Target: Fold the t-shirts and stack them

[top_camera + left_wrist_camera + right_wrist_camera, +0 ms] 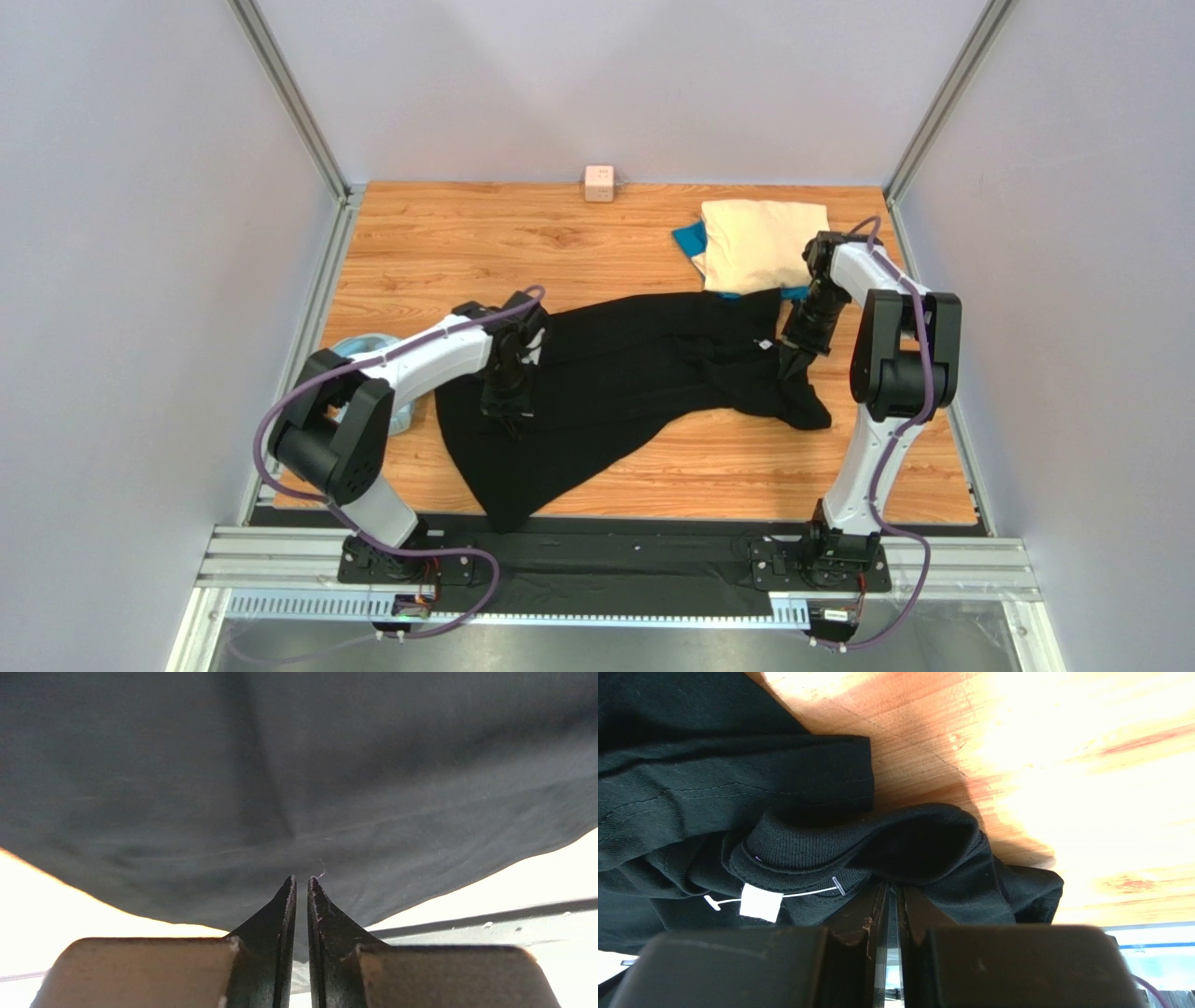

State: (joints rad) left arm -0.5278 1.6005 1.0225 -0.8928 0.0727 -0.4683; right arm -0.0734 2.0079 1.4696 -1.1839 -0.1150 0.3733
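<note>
The black t-shirt lies spread but rumpled across the middle of the worktop, one end trailing toward the near edge, not yet folded. Behind it to the right, the cream t-shirt sits folded on top of the blue t-shirt. The left gripper is down on the shirt's left part, the right gripper at the collar beside its white label. Each shows only a thin slit between its jaws, and I cannot tell whether cloth is pinched. The shirt looks light, limp and prone to bunching, so it probably wants holding at two spread points, such as shoulders or hem corners, and dragging flat.
</note>
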